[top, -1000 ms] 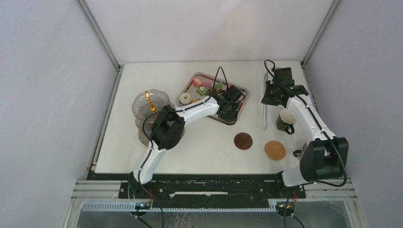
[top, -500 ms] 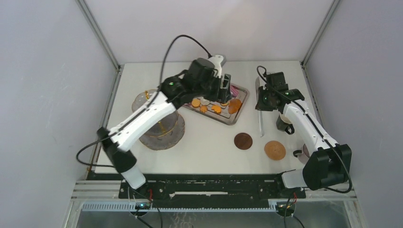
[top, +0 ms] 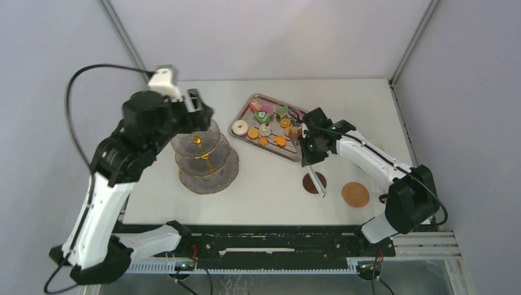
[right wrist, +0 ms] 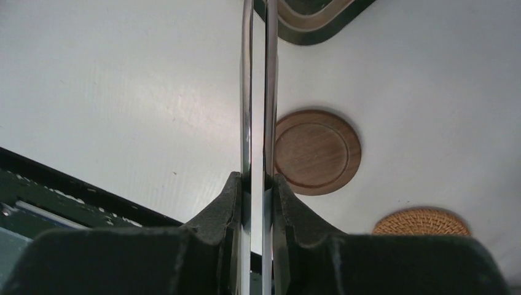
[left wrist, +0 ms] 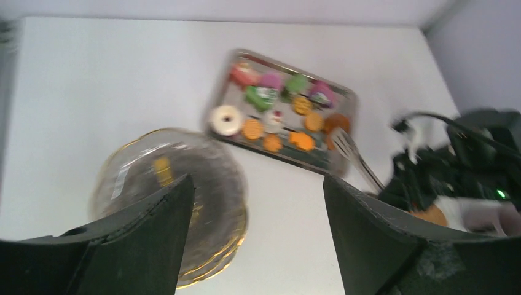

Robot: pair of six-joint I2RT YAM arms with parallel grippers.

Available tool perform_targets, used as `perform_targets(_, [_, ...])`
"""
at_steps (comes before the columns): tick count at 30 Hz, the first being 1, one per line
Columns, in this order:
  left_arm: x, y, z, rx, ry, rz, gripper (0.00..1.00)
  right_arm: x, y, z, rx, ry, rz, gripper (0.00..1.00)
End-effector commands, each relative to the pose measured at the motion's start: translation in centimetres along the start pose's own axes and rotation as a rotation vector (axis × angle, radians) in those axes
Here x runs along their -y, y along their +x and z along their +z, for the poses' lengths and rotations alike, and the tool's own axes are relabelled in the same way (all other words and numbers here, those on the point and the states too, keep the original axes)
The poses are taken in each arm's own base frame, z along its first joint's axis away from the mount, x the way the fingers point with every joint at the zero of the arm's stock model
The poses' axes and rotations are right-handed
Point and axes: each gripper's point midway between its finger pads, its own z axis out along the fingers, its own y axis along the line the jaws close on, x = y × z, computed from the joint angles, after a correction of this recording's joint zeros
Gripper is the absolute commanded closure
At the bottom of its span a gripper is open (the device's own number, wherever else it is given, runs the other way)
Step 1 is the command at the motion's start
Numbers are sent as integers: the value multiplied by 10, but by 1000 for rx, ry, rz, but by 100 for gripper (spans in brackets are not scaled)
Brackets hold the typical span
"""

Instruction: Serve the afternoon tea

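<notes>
Right wrist view shows right claw (right wrist: 257,184) squeezing tongs (right wrist: 271,74).

I work over a white table (top: 270,190). Behind its far edge rises a plain pale back wall (top: 270,37), and greyish-lilac side walls stand to the table's left (top: 49,92) and right (top: 473,74). A slim metal post (top: 126,43) climbs from each far corner. A black rail (top: 276,236) runs along the near edge, with a grey slotted duct (top: 246,268) below it. Soft light leaves a faint sheen on the tabletop.
</notes>
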Motion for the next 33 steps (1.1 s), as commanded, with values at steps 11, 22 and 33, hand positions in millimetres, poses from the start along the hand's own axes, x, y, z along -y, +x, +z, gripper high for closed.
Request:
perform_targets(11, [-124, 4, -60, 207, -428, -218, 17, -17, -24, 17, -54, 35, -88, 60])
perform_targets(22, [-128, 13, -53, 190, -443, -221, 16, -16, -26, 27, -119, 87, -125, 54])
perform_targets(33, [-130, 18, -52, 196, -446, -224, 16, -12, -25, 40, -151, 124, -123, 52])
